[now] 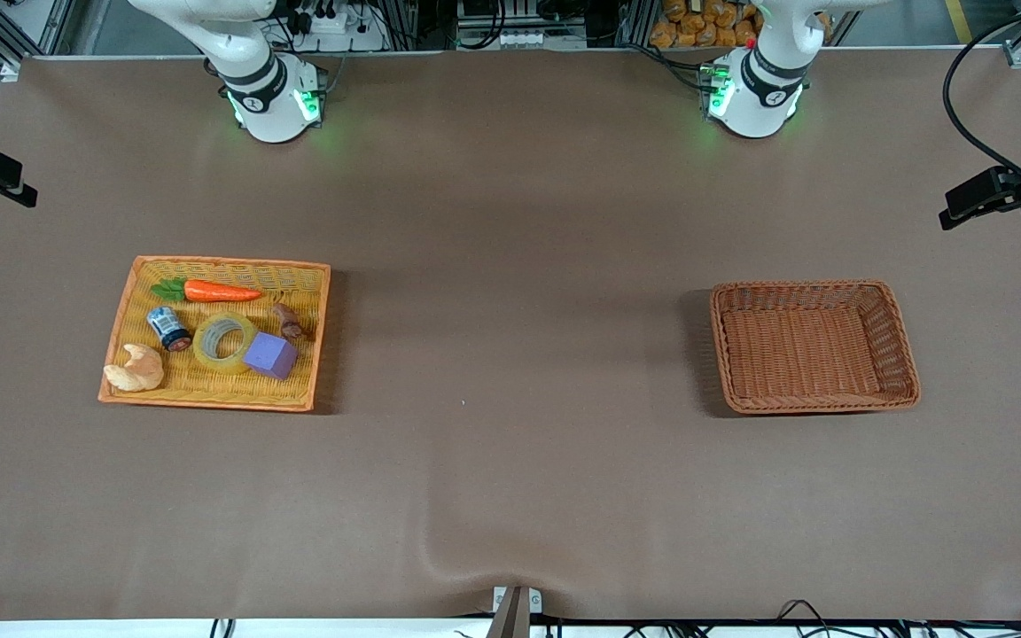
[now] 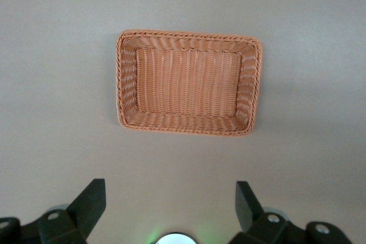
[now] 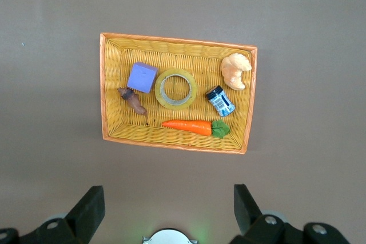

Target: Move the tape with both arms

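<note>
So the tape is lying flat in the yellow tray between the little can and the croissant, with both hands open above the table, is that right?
Not quite: the tape lies flat in the yellow tray between the little can and the purple cube, not the croissant, as the front view shows. The left hand and right hand are open.

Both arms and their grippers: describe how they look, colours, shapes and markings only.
The right arm and the left arm are glossy white with rounded shells, a black band near each base and green lights glowing there. Each band carries a small round mark, too small to read. The left gripper and the right gripper have matte black wedge-shaped fingers on black bodies with silver screws.
</note>
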